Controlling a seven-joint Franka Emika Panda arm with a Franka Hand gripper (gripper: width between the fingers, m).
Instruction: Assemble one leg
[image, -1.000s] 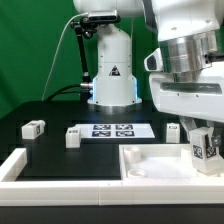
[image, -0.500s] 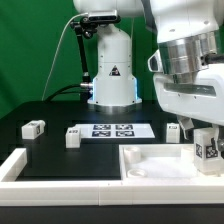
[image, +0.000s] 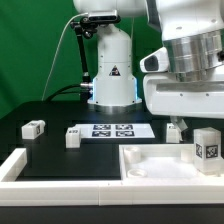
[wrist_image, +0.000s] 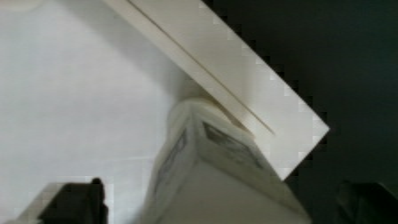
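A leg (image: 207, 149), a small white block with a tag on its side, stands upright at the corner of the large white panel (image: 150, 162) on the exterior view's right. My gripper (image: 202, 119) hangs just above it, open and off it. In the wrist view the leg (wrist_image: 214, 160) sits between my gripper's (wrist_image: 217, 208) two dark fingertips (wrist_image: 71, 202), with a gap on each side, over the panel's raised rim (wrist_image: 222, 60).
Two more legs (image: 33, 128) (image: 72, 137) lie on the black table at the exterior view's left, and a third small white piece (image: 176, 129) lies behind the panel. The marker board (image: 112, 130) lies mid-table. A white rail (image: 18, 166) runs along the front left.
The gripper set the leg down on the panel's corner and let it go. The leg now stands alone.
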